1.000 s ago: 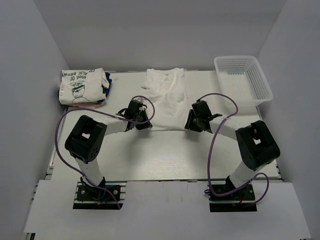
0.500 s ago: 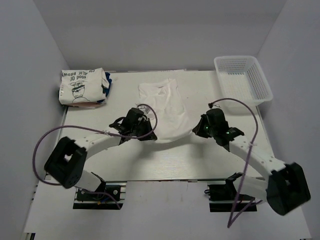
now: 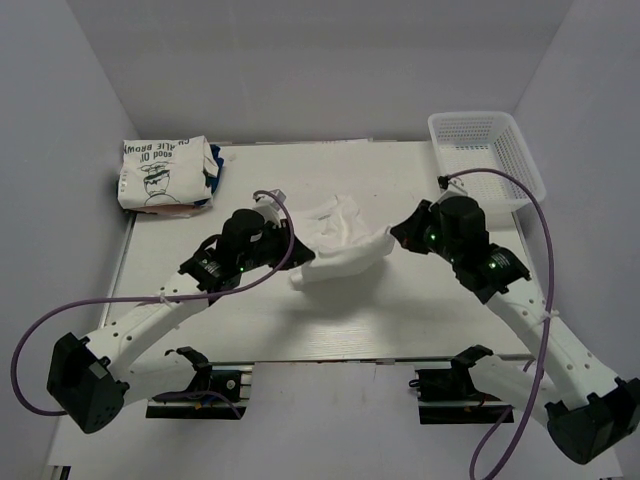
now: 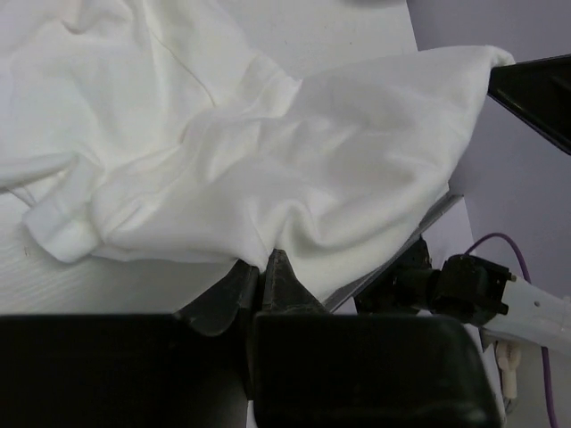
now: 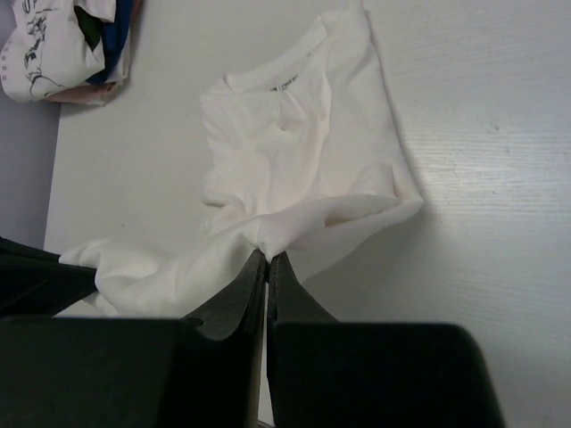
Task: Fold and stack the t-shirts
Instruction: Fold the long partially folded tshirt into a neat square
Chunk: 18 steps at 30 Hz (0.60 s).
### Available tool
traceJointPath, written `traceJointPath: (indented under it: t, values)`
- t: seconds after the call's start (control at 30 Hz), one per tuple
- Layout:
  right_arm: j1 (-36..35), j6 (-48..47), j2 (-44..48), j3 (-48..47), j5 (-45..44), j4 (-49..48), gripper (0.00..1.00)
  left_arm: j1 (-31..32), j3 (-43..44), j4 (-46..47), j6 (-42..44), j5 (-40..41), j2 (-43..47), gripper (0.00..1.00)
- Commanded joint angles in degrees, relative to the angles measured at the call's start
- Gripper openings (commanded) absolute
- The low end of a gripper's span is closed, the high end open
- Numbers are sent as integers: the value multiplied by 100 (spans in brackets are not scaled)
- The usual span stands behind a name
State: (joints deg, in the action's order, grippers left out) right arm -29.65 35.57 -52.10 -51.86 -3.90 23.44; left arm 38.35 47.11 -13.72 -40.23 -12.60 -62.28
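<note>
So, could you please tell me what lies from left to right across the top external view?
Folded t-shirt stack → left gripper → white t-shirt pinched at each side → right gripper → mesh basket.

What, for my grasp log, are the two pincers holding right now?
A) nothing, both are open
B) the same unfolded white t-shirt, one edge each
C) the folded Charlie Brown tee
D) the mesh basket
B: the left pincer and the right pincer are each shut on a bunched edge of the unfolded white t-shirt, which stretches between them.
</note>
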Motion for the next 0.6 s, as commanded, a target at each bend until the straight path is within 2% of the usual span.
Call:
traceJointPath:
  t: [0.0,0.23,0.4,0.57]
  values:
    - [3,-155,-571,-578,-58,-261,0,6,447,-271,-73,688,-54,0]
    - [29,-331,-2020,-1660,-216,-472,0,-169,1185,-738,-214,2198,-556,0]
    - [64,-472,-3216,-2680,-128,-411,0,-433,1546,-790,-214,2569,-1310,0]
    - [187,-490,-4402,-3522,-287,-402,0,-1012,2064,-518,-73,2693,-2234,0]
